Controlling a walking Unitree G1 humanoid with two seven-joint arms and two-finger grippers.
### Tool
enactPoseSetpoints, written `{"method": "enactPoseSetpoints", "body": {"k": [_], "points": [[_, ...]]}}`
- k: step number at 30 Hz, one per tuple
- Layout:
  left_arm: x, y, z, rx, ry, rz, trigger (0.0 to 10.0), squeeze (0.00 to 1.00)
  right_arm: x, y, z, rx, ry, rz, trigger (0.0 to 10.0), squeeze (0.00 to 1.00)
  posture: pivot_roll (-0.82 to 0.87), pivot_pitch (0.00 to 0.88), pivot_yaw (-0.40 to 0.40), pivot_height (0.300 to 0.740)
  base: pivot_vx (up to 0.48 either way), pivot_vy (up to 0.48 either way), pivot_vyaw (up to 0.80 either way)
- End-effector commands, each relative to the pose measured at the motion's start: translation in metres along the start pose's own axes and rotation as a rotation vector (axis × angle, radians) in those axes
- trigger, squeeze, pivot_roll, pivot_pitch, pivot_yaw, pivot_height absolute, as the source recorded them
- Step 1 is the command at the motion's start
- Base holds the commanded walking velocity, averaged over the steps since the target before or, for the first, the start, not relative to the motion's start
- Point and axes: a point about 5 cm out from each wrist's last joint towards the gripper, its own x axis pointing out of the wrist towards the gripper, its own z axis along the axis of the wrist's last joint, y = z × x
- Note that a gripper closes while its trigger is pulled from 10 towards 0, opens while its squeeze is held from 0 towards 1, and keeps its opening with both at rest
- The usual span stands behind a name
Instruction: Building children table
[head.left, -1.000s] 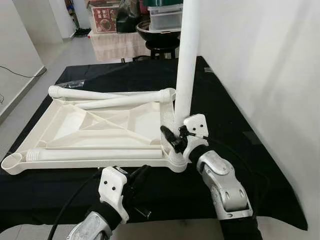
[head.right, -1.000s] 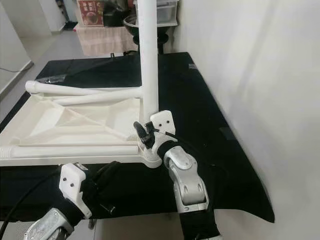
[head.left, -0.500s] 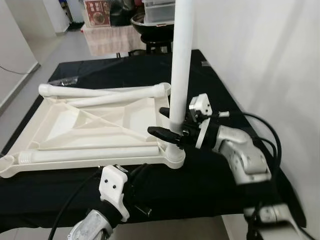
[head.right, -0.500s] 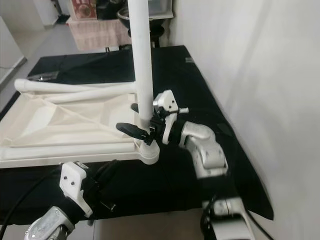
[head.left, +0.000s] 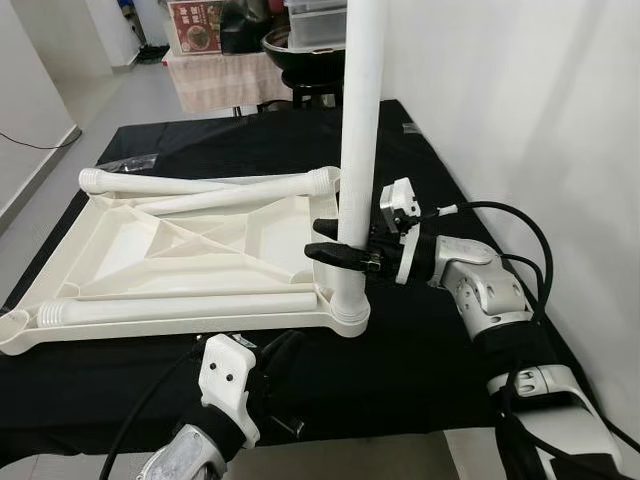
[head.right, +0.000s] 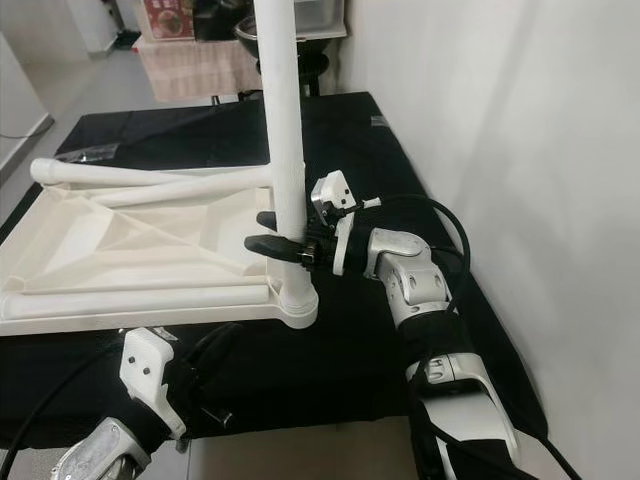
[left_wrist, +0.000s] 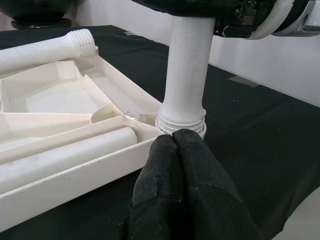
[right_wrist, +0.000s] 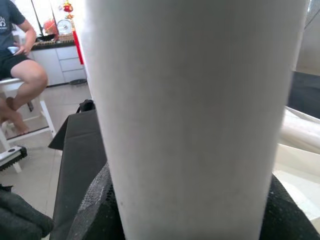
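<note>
With one leg (head.left: 357, 150) standing upright in the near right corner socket (head.left: 349, 318) of the upturned tabletop (head.left: 190, 255), the step in hand looks like seating or screwing that leg home. In the left wrist view its threaded collar (left_wrist: 180, 122) sits at the socket's mouth, and whether it is fully down I cannot tell. The tabletop lies underside up on the black-covered surface (head.left: 440, 360), ribs showing. Three more legs are loose on it: one (head.left: 175, 307) along the near rim, two (head.left: 215, 190) crossing at the far rim, threaded ends visible.

The right gripper (head.left: 335, 250) reaches in from the right and its fingers (head.left: 330, 255) clasp the upright leg a little above the socket, one finger in front and one behind. From the right wrist view the leg sits tight between them. The left gripper (left_wrist: 182, 145) waits low at the near edge of the surface, just before the socket, its fingers pressed together on nothing.

My judgement: the next move calls for turning the leg about its own axis while keeping it plumb, then regripping, since the wrist has limited twist. The left gripper could steady the tabletop so it does not spin or slide on the cloth. After that, a loose leg goes to another corner

A person sits in the background of the right wrist view
</note>
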Motion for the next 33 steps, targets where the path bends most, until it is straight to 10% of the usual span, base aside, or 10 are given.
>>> {"method": "enactPoseSetpoints", "body": {"k": [1,6,11,23,24,25,26,27,28,33], "points": [[-0.001,-0.002,0.001,0.001,0.005,0.002,10.0,0.0,-0.004,0.002,-0.007,0.029,-0.018,-0.021,0.0,0.0,0.02,0.113,0.02,0.74,0.0,0.0,0.0],[-0.001,-0.001,0.001,0.0,0.004,0.001,10.0,0.0,-0.018,0.003,-0.019,-0.007,0.025,-0.199,0.0,0.0,0.01,0.115,0.016,0.74,0.0,0.0,0.0],[0.0,0.003,0.002,-0.003,-0.001,0.005,10.0,0.0,-0.023,0.029,-0.069,0.093,0.162,-0.966,0.0,0.0,-0.01,0.116,0.021,0.74,0.0,0.0,0.0],[0.004,0.006,-0.003,-0.017,0.0,0.006,10.0,0.0,-0.005,0.032,-0.07,-0.031,0.206,-0.922,0.0,0.0,-0.02,0.082,0.026,0.74,0.0,0.0,0.0],[0.004,0.007,-0.003,-0.017,-0.002,0.012,10.0,0.0,-0.003,0.032,-0.069,-0.015,0.192,-0.901,10.0,0.0,-0.02,0.079,0.026,0.74,0.0,0.0,0.0],[0.004,0.007,-0.003,-0.016,-0.003,0.016,10.0,0.0,-0.002,0.033,-0.068,-0.004,0.182,-0.886,10.0,0.1,-0.02,0.079,0.026,0.74,0.0,0.0,0.0],[0.004,0.006,-0.003,-0.016,-0.003,0.018,10.0,0.0,-0.001,0.034,-0.063,0.0,0.158,-0.887,10.0,0.53,-0.02,0.075,0.024,0.74,0.0,0.0,0.0],[0.004,0.006,-0.003,-0.016,-0.003,0.018,10.0,0.0,-0.001,0.034,-0.063,0.0,0.158,-0.887,10.0,0.53,-0.02,0.075,0.024,0.74,0.0,0.0,0.0],[0.004,0.006,-0.003,-0.015,-0.003,0.019,10.0,0.0,0.002,0.034,-0.058,0.019,0.116,-0.846,10.0,1.0,-0.02,0.072,0.024,0.74,0.0,0.0,0.0],[0.004,0.005,-0.004,-0.018,0.0,0.011,10.0,0.0,0.014,0.034,-0.026,0.05,-0.049,-0.503,10.0,0.76,-0.02,0.069,0.028,0.74,0.0,0.0,0.0]]}}
